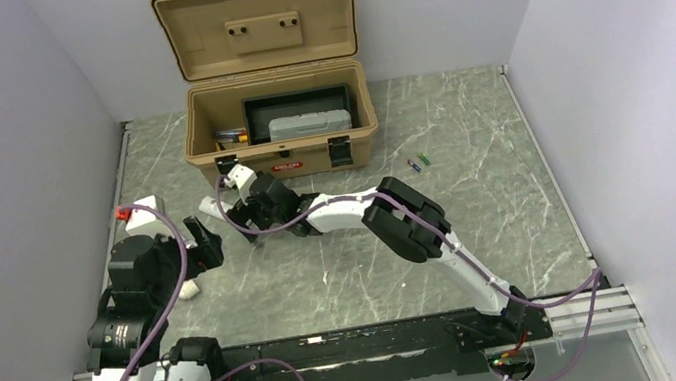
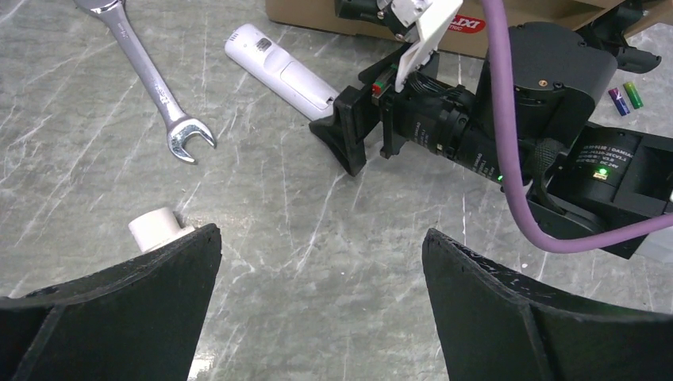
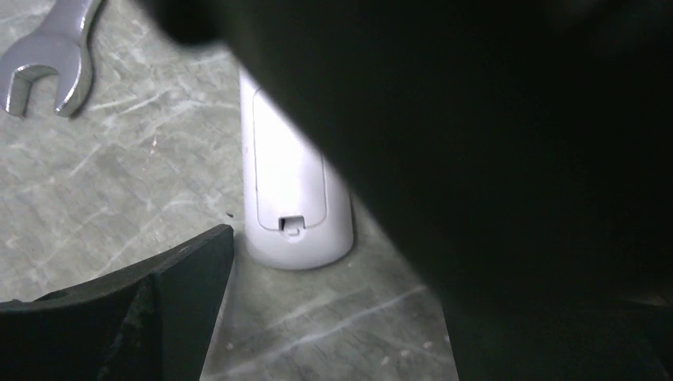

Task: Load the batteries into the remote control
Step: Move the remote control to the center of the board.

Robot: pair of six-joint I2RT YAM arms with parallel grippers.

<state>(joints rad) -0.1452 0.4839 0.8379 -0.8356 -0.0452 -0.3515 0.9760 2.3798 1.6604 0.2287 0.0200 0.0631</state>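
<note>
While the remote control (image 2: 279, 73) lies back-up with its battery cover still latched, loading has not begun.
Both batteries (image 2: 619, 101) sit loose on the table, well apart from it. The right gripper (image 3: 301, 238) straddles the remote's end, fingers apart. The left gripper (image 2: 321, 262) gapes empty. The toolbox (image 1: 283, 154) label shows "…LXI".

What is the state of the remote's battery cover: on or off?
On. The remote control lies back up, and its battery cover with the small latch sits flush; no open compartment shows.
</note>
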